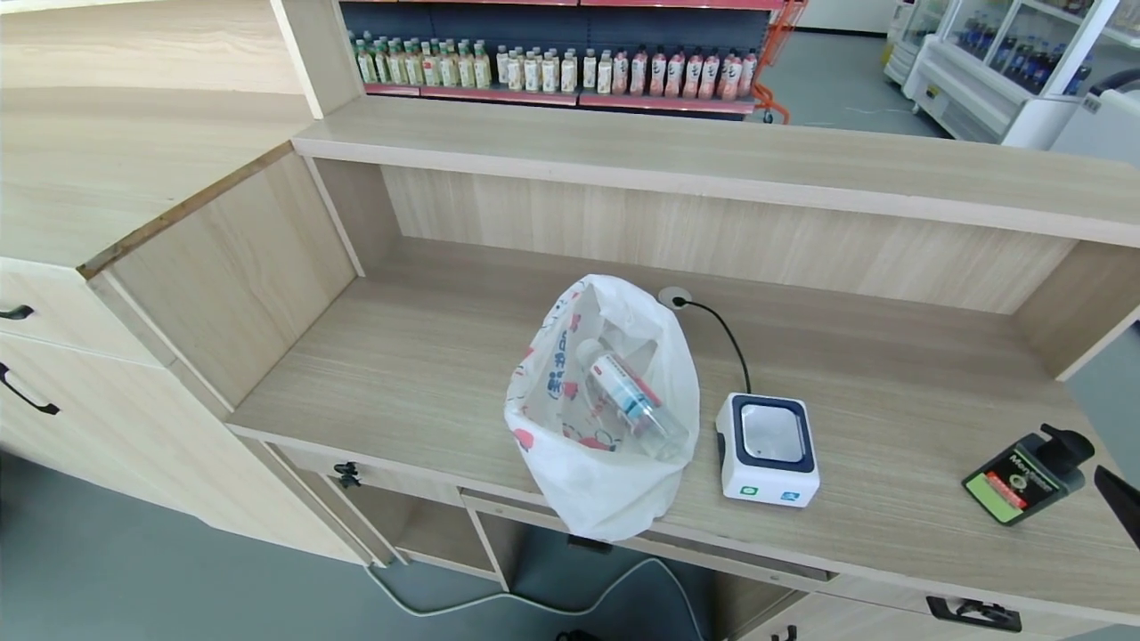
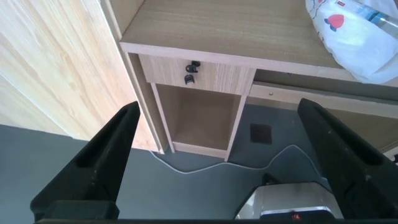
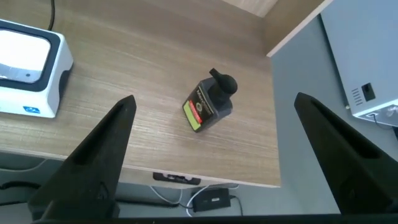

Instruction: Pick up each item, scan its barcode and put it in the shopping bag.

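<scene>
The left arm's black two-fingered gripper (image 2: pixel 217 109) points forward and slantingly down, its broad, flat fingers (image 2: pixel 102 162) spread wide apart. The right arm's black two-fingered gripper (image 3: pixel 214 102) also points forward and slantingly down with its fingers spread wide; in the head view it shows at the right edge.

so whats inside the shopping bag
A clear bottle with a red and blue label lies tilted inside the shopping bag; anything beneath it or behind the folds is covered.
</scene>
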{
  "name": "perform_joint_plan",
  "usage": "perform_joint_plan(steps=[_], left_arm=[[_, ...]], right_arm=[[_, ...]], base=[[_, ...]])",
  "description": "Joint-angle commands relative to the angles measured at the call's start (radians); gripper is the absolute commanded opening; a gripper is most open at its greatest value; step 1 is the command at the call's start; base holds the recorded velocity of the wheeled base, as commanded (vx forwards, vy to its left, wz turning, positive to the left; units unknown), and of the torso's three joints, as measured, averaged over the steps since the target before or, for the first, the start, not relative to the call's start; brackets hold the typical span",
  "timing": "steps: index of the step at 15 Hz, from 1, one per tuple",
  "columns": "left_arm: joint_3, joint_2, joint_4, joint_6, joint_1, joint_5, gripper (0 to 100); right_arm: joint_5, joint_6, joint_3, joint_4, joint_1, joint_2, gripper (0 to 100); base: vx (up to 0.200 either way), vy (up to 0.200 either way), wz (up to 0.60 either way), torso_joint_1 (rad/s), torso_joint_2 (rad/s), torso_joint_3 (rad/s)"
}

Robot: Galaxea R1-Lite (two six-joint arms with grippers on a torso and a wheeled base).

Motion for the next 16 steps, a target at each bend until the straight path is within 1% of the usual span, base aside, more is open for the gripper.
perform_joint_plan(steps=[1,7,10,12,13,15,16], left_arm=[[0.0,0.002,0.0,0.001,0.0,0.0,100],[0.0,0.002,0.0,0.001,0.0,0.0,100],[0.0,0.002,0.0,0.0,0.0,0.0,100],[0.0,0.002,0.0,0.005,0.0,0.0,100],[0.0,0.002,0.0,0.006,0.0,0.0,100],[0.0,0.002,0.0,0.001,0.0,0.0,100],[0.0,0.002,0.0,0.001,0.0,0.0,100]], right_arm=[[0.0,-0.001,0.002,0.0,0.0,0.002,100],[0.0,-0.001,0.007,0.0,0.0,0.002,100],[-0.001,0.001,0.013,0.0,0.0,-0.001,100],[-0.001,0.001,0.014,0.0,0.0,-0.003,100],[-0.003,0.014,0.014,0.0,-0.014,-0.001,100],[0.002,0.025,0.016,0.001,-0.095,0.007,100],[0.002,0.047,0.024,0.001,-0.117,0.011,100]], base=[[0.0,0.0,0.0,0.0,0.0,0.0],[0.0,0.0,0.0,0.0,0.0,0.0],[-0.2,0.0,0.0,0.009,0.01,0.004],[-0.2,0.0,0.0,0.015,0.0,0.0],[-0.2,0.0,0.0,-0.012,0.01,0.002],[-0.2,0.0,0.0,0.0,0.0,0.002],[-0.2,0.0,0.0,0.007,0.01,0.002]])
